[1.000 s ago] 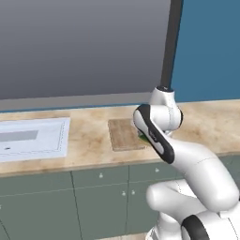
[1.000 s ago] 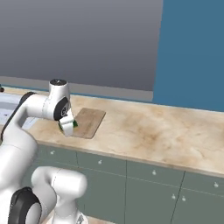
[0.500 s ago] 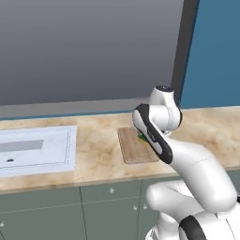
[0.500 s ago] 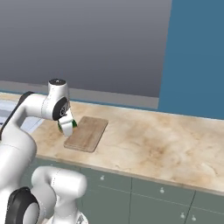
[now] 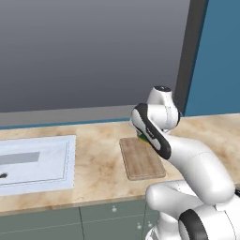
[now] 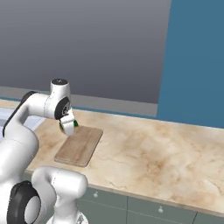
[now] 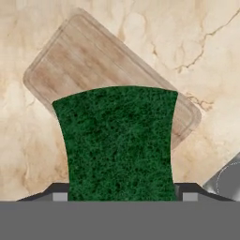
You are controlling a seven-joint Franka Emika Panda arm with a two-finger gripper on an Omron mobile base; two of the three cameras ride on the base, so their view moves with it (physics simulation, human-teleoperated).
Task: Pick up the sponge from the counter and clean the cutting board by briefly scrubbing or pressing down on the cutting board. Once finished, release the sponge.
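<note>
Presently held: the sponge [image 7: 118, 143], dark green scouring face toward the hand camera, its sides pinched inward where the fingers press on it. In the right base view the sponge [image 6: 74, 124] shows as a small green patch at the gripper [image 6: 68, 127], raised above the far end of the cutting board; whether it touches the wood cannot be told. In the left base view a sliver of green [image 5: 140, 138] shows below the wrist.

Gripper [image 7: 117, 197]: jaws clamped on the sponge, one finger tip at each lower corner of the block.

Cutting board [image 7: 70, 61]: light-brown wooden rectangle, rounded corners, visible grain and a shallow groove near the rim. Lies flat on the counter [image 7: 201, 42], diagonal in the hand view, partly covered by the sponge. In the left base view the cutting board [image 5: 140, 159] sits just ahead of the arm; in the right base view the cutting board [image 6: 81, 145] lies near the counter's front edge.

Counter [image 6: 166, 153]: beige marbled stone over grey-green cabinet fronts [image 5: 42, 225].

Sink [image 5: 35, 164]: white, inset, well apart from the board on its left
</note>
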